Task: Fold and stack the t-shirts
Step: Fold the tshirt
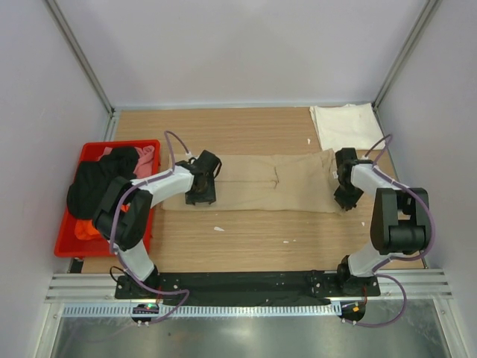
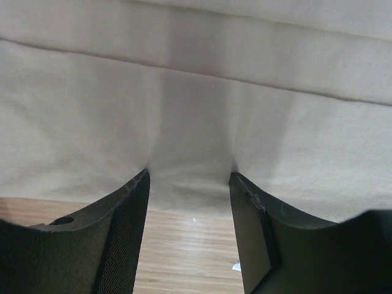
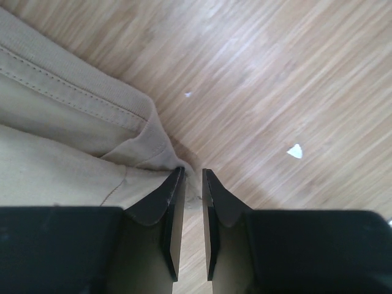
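A tan t-shirt [image 1: 261, 183], folded into a long strip, lies across the middle of the wooden table. My left gripper [image 1: 201, 195] stands at its left end. In the left wrist view this gripper [image 2: 190, 177] is open, its fingertips resting on the near edge of the tan cloth [image 2: 196, 92] with cloth between them. My right gripper [image 1: 347, 198] is at the strip's right end. In the right wrist view its jaws [image 3: 193, 171] stand narrow, shut on a corner of the tan t-shirt [image 3: 61, 122]. A folded cream-white t-shirt [image 1: 344, 125] lies at the back right.
A red bin [image 1: 119, 143] stands at the table's left edge, holding a black shirt [image 1: 97, 186], a pink one [image 1: 145, 156] and an orange one [image 1: 88, 227]. White scraps [image 1: 218, 228] dot the wood. Walls and metal posts enclose the table.
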{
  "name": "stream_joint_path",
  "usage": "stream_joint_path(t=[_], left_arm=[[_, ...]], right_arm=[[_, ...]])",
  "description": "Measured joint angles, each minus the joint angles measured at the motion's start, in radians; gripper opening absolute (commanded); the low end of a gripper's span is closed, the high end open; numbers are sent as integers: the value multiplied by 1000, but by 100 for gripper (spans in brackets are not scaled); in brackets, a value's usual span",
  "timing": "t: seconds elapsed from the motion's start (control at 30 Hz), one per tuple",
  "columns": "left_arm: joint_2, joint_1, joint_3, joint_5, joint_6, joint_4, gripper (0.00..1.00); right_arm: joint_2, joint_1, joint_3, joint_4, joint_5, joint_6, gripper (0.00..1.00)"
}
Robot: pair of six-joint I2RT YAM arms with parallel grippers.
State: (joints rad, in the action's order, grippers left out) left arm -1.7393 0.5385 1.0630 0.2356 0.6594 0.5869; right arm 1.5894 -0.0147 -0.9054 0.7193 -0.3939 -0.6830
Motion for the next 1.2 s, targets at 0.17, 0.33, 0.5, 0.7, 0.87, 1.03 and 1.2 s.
stream_joint_path(t=[0.17,0.33,0.5,0.7,0.87,1.03,1.2], left_arm=[[37,8,-12,12,24,55,58],[114,13,-5,-2,37,79,59],[141,14,40,-8,32,76,59],[93,3,76,-54,1,46,58],[59,-10,76,-119,-10,19,58],[61,-20,43,-126,1,-9,58],[61,-38,-55,-92,24,-12,58]], right_arm=[[-68,-19,-8,51,-15,21,25],[-127,-20,-94,72,54,61,27],[-122,-20,-137,8,190,81,27],[-54,-20,-136,-76,297,80,27],[3,-20,-131,-124,333,78,23],[61,-20,-104,-121,298,63,21],[71,-20,-64,-130,260,52,20]])
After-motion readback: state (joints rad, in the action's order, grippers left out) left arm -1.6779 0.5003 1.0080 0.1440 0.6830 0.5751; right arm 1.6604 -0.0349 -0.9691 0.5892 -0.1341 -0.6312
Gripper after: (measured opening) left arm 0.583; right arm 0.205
